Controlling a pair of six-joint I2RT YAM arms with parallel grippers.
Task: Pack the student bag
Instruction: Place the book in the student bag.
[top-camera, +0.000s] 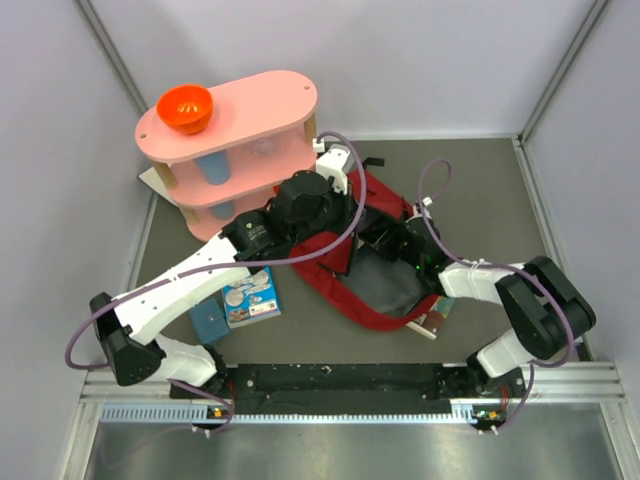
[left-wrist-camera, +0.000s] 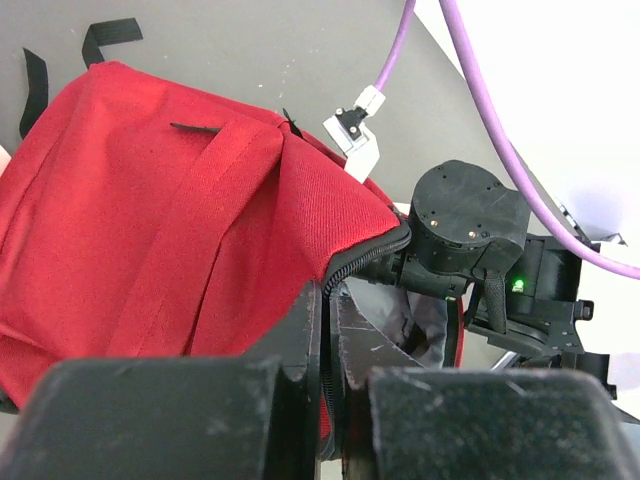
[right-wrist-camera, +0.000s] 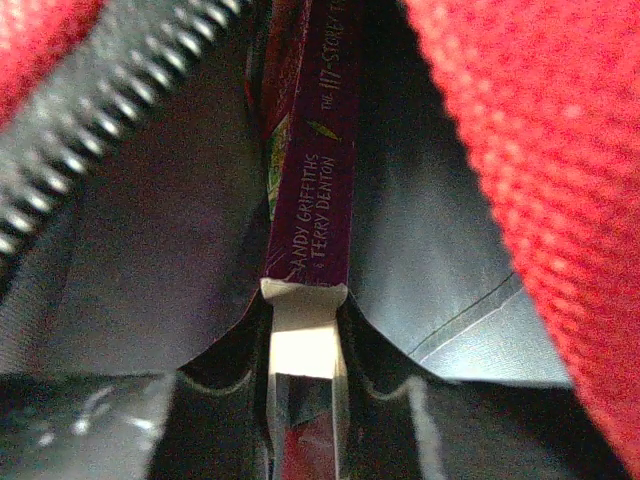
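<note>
Up at the far left of the table (top-camera: 480, 200), a pink shelf (top-camera: 250, 105) with three tiers is standing, an orange bowl (top-camera: 185, 107) sitting on its top deck and blue cups (top-camera: 212, 168) on the decks below. Nearer the arm bases, a picture book (top-camera: 250, 297) is lying flat with a small blue book (top-camera: 210, 322) just beside it on its left.

At mid-table the student bag (top-camera: 384, 197) is lying on its side. It is deep red woven fabric with a black zip along its mouth, black straps trailing at its far end, and a grey lining showing where the mouth is gaping toward the right arm. It is far larger than any of the books.

Reaching over the picture book, the left gripper (left-wrist-camera: 328, 335) is pinching the zipped rim of the bag, its fingers pressed together on the fabric edge and holding that lip raised.

From the right, the right gripper (right-wrist-camera: 303, 325) is sitting inside the bag's mouth, between the zip teeth on one side and the red wall on the other. Its fingers are clamped on a purple-spined book (right-wrist-camera: 315, 180), spine facing the wrist camera, with the author names Andy Griffiths and Terry Denton printed along it. That book is standing on edge against the grey lining.

Just right of the bag's near corner, another book (top-camera: 437, 322) is poking out from under the red fabric.
</note>
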